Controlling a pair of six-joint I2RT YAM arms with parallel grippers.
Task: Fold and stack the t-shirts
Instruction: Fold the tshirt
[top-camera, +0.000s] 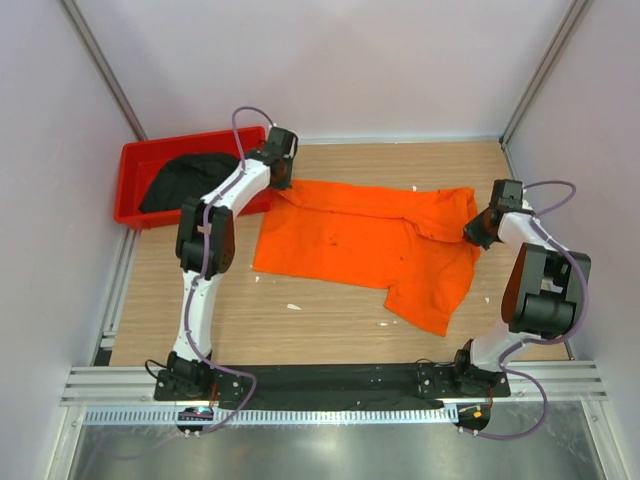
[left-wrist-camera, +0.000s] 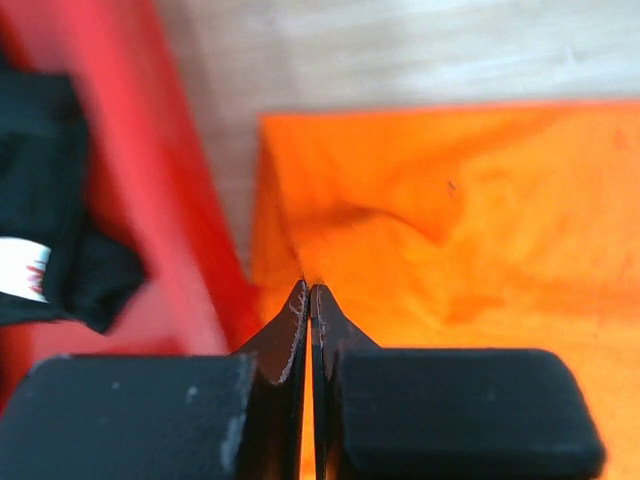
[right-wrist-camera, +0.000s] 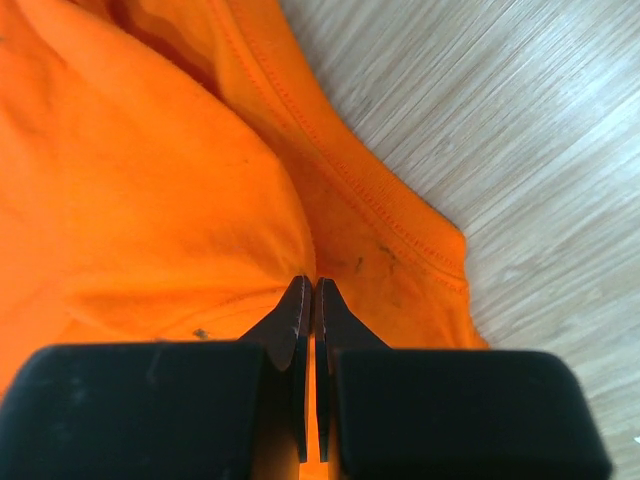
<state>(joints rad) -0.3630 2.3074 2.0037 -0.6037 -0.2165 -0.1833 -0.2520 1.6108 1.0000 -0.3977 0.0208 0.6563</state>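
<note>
Item 1, orange shirt (top-camera: 360, 240): it is lying spread across the middle of the tabletop (top-camera: 300, 330), with its far left corner touching the bin (top-camera: 135, 165). Only the top view is showing me the whole outline.

Item 2, black shirt (top-camera: 185, 180): it is sitting bunched inside the red bin at the far left.

Item 3, left gripper (top-camera: 282, 178): it is clenching the orange shirt's far left corner, just beside the bin wall. The left wrist view is showing what the top view is hiding: fingertips pressed together and cloth puckering at them.

Item 4, right gripper (top-camera: 478, 232): it is pinching the orange shirt at its far right edge. The right wrist view is showing fingertips meeting on a fold, a double-stitched hem (right-wrist-camera: 370, 200) beside them, and small dark specks on the cloth.

Item 5, tag (left-wrist-camera: 22, 268): it is showing only in the left wrist view, white on the black shirt, with a reddish mark. I am finding it too blurred to read. No other writing is showing in any view.
</note>
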